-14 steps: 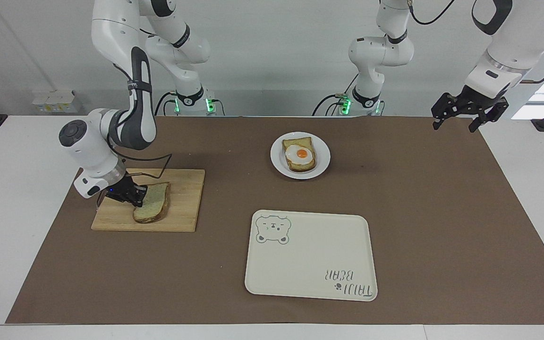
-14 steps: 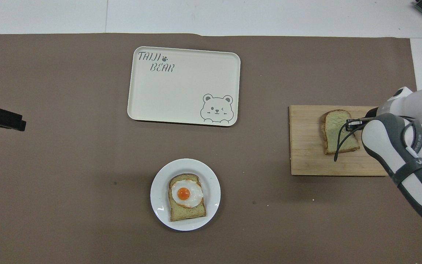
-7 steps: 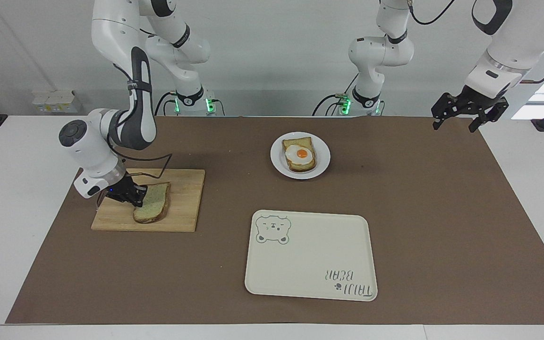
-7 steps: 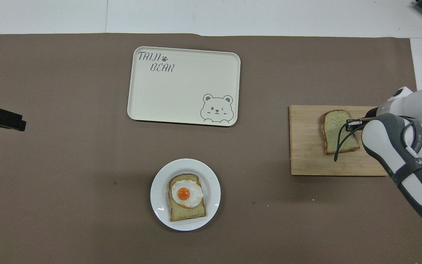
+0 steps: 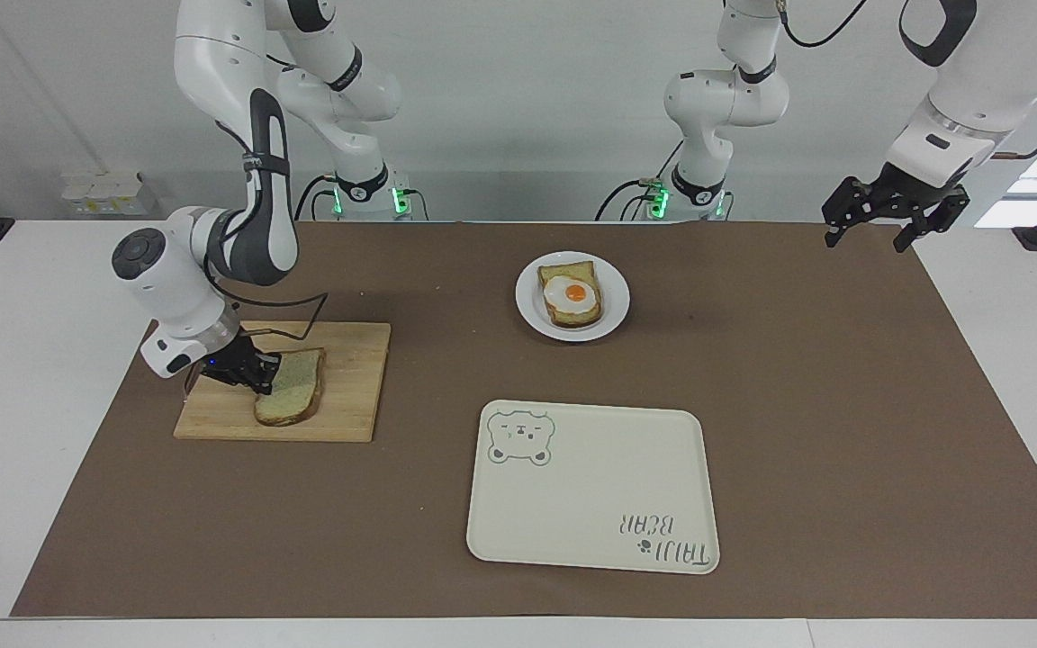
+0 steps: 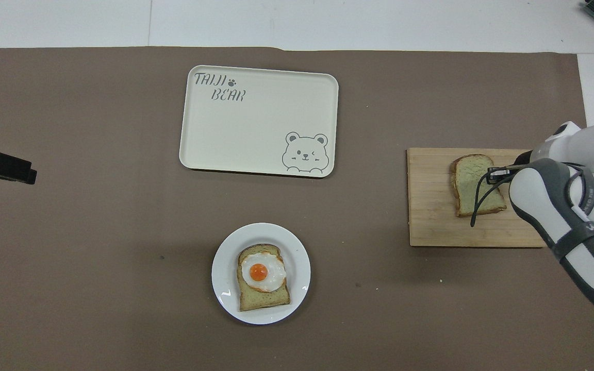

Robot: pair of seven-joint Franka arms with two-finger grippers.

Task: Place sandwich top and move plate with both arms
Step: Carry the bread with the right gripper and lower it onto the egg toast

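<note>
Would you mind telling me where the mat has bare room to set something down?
The tray is bare, as is the mat between the plate and the left gripper. It is crowded at the board, where the right gripper meets the bread.

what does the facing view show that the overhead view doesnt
Only the facing view shows the left gripper raised with its fingers spread. Only the overhead view shows the bread's whole top face; the right arm hides part of the gripper there. Both show the plate with egg toast and the bear tray.
</note>
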